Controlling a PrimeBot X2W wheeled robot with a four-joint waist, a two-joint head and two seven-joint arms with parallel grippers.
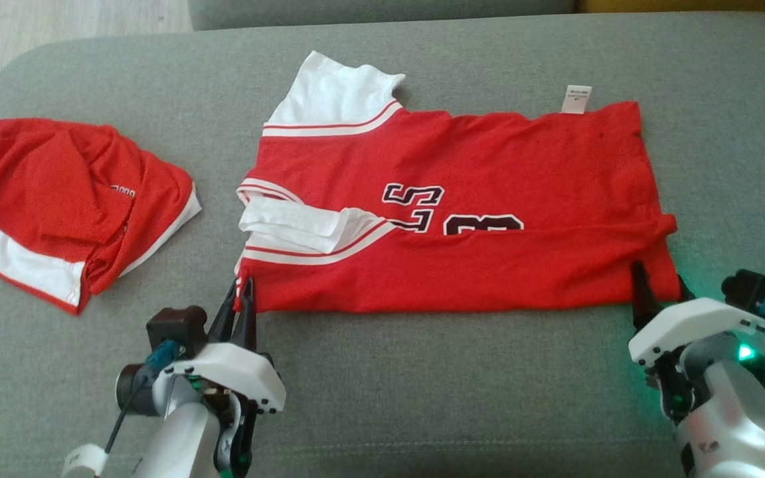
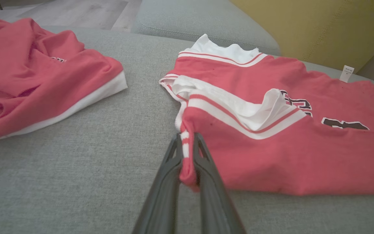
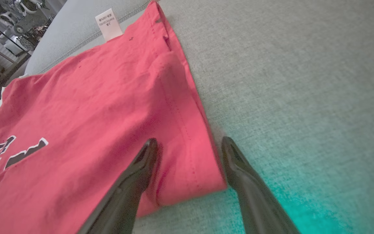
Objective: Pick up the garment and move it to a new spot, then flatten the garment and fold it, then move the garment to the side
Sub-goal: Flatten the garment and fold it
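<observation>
The garment (image 1: 455, 265) is a red jersey with white sleeves and black numbers, lying folded lengthwise across the grey sofa seat (image 1: 422, 385). My left gripper (image 1: 243, 292) is shut on its near left corner; in the left wrist view a red and white striped edge (image 2: 185, 143) is pinched between the fingers (image 2: 187, 139). My right gripper (image 1: 661, 285) is at the near right corner, open. In the right wrist view its fingers (image 3: 189, 142) straddle the hem (image 3: 190, 156), one fingertip (image 3: 149, 149) on the cloth and the other on the sofa beside it.
A second red and white garment (image 1: 57, 199) lies crumpled at the seat's left end. The sofa backrest (image 1: 382, 10) runs along the far side with a yellow cushion (image 2: 304, 26). Wooden floor (image 1: 57, 20) shows past the left corner. Bare seat lies in front of the jersey.
</observation>
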